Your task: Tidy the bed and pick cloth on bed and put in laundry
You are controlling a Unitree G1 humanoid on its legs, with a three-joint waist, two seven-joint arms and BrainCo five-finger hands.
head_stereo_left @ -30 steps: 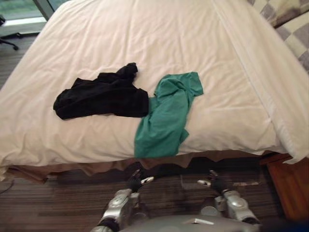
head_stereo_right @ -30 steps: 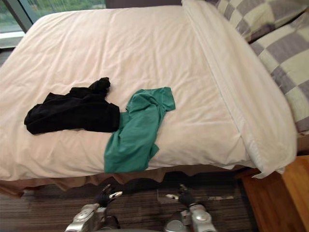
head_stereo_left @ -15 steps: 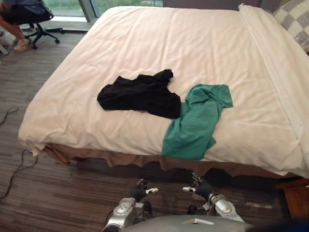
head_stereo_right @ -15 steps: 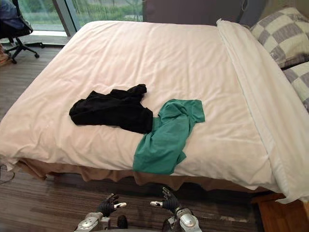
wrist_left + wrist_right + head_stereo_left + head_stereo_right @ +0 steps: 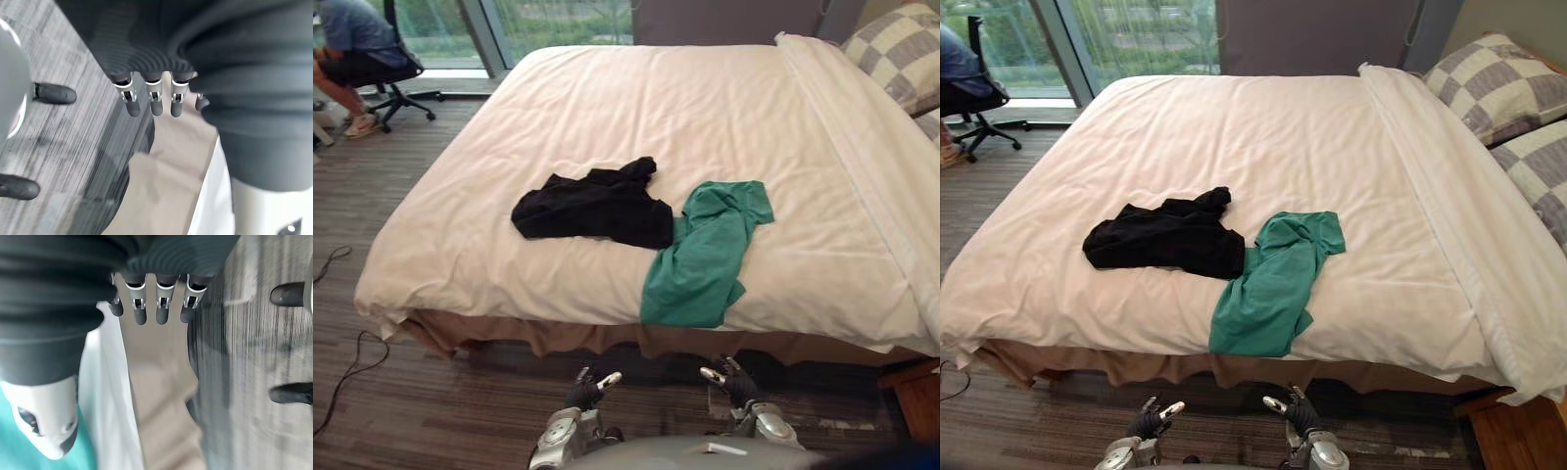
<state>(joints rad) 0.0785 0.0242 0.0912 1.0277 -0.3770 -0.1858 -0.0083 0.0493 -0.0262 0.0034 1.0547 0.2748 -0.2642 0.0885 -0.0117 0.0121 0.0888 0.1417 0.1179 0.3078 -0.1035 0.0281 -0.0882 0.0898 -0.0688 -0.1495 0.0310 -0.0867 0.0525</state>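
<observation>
black cloth (image 5: 592, 201) touching green cloth (image 5: 700, 264) on bed (image 5: 705, 108), left hand (image 5: 581, 391), right hand (image 5: 737, 385) relaxed

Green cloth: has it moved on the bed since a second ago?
No. The green cloth still touches the black cloth and reaches the bed's near edge; only the camera shifted.

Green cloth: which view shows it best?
Right eye view: the whole green cloth lies near centre, touching the black cloth. Left eye view shows it whole too, further right. Right wrist view catches just a green sliver.
</observation>
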